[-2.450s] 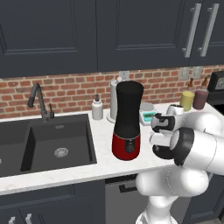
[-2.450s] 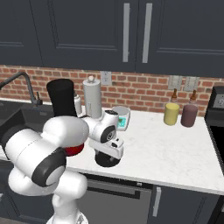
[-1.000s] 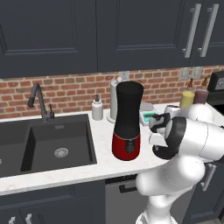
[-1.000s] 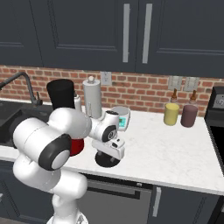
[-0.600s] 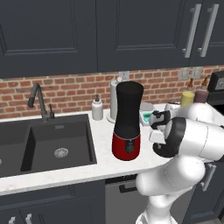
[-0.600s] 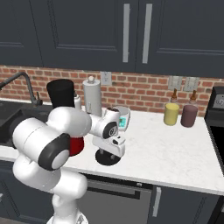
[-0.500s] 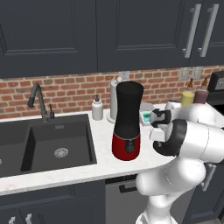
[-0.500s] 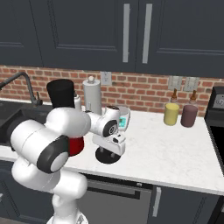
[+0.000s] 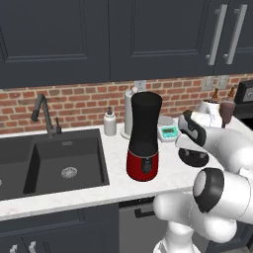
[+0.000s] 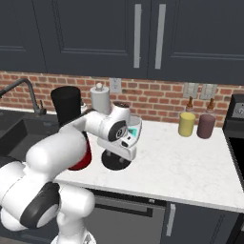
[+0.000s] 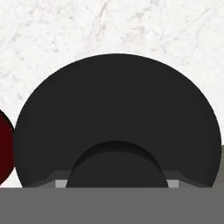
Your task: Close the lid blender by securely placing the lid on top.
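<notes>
Our gripper (image 9: 193, 148) has risen with lid in its grasp; in hand view disc has grown large, raised knob at bottom centre. Lid hangs clear of marble counter (image 10: 190, 167), directly beneath gripper. Blender (image 9: 144, 138) stands open-topped off to tool's side, near, not touching lid. Finger gap: closed on knob. We judge grasp and lift done; next comes carry over to jar mouth.
</notes>
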Controlling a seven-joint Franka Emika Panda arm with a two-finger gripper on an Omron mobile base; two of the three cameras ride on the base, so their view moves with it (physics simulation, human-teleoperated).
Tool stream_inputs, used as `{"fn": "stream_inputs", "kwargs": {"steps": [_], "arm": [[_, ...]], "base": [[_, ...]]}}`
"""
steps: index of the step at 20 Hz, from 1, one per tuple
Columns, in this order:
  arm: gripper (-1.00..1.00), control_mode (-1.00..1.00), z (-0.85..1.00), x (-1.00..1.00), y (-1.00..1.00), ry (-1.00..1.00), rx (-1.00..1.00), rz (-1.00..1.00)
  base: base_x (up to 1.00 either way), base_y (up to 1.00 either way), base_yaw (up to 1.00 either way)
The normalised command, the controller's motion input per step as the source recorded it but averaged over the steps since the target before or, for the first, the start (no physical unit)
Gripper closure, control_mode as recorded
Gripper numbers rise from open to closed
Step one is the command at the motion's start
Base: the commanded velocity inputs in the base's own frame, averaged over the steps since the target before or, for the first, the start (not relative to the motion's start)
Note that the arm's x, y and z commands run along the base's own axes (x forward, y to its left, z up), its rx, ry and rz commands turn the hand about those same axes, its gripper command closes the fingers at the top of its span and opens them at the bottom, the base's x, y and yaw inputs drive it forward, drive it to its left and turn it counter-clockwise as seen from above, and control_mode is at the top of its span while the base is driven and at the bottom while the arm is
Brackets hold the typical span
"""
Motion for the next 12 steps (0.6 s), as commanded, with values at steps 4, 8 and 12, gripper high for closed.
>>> {"fn": "stream_inputs", "kwargs": {"steps": [4,8,12], "arm": [[1.00,-1.00,0.98,-0.66,0.00,-0.03,0.00,0.00],[1.00,-1.00,1.00,-0.62,0.08,0.00,0.00,0.00],[1.00,-1.00,1.00,-0.44,0.29,0.00,0.00,0.00]], "base": [[0.00,0.00,0.00],[0.00,0.00,0.00],[0.00,0.00,0.00]]}}
